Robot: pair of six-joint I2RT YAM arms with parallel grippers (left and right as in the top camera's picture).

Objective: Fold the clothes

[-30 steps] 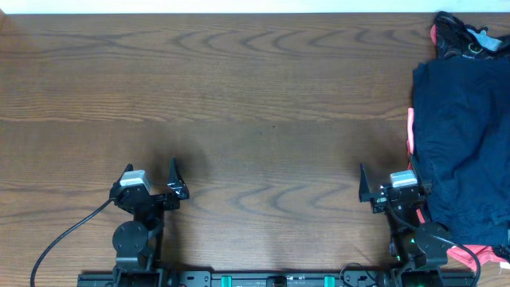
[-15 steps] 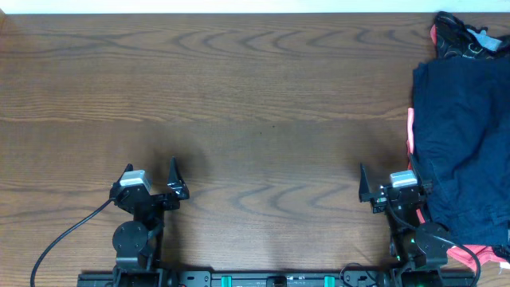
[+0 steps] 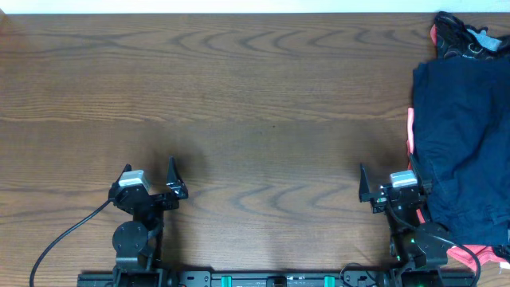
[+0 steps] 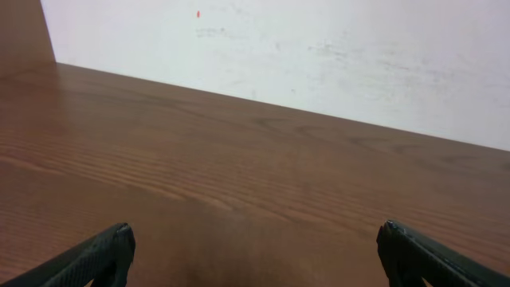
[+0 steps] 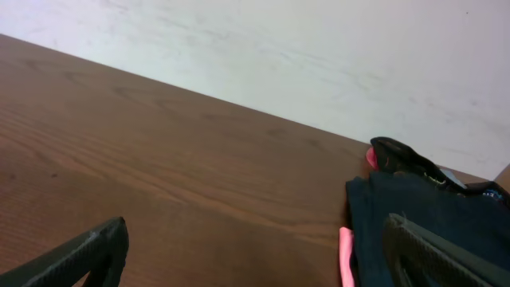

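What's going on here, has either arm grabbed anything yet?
Nothing is held yet. The left end effector and right end effector sit open and empty near the table's front edge. The clothes lie heaped, unfolded, at the right side: navy cloth with a pink-red piece and a black piece showing. The right end effector is right beside the heap.

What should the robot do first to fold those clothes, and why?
Probably reach the right gripper toward the navy clothes pile beside it: both grippers sit open and empty, and the left gripper is far from the cloth.
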